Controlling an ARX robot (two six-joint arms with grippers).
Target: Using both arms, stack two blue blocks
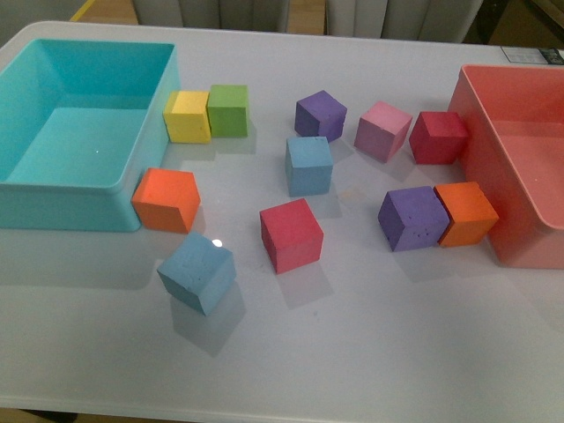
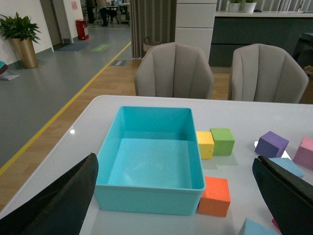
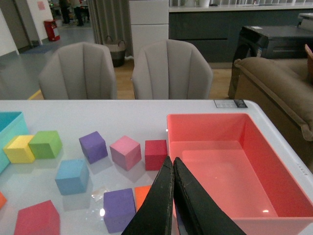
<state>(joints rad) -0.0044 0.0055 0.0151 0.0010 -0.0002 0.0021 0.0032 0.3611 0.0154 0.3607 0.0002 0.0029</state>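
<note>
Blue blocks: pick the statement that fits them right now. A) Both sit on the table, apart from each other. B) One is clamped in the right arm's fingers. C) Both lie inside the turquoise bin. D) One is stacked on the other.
A: one blue block stands mid-table and the other blue block sits nearer the robot, with bare table between them.
</note>
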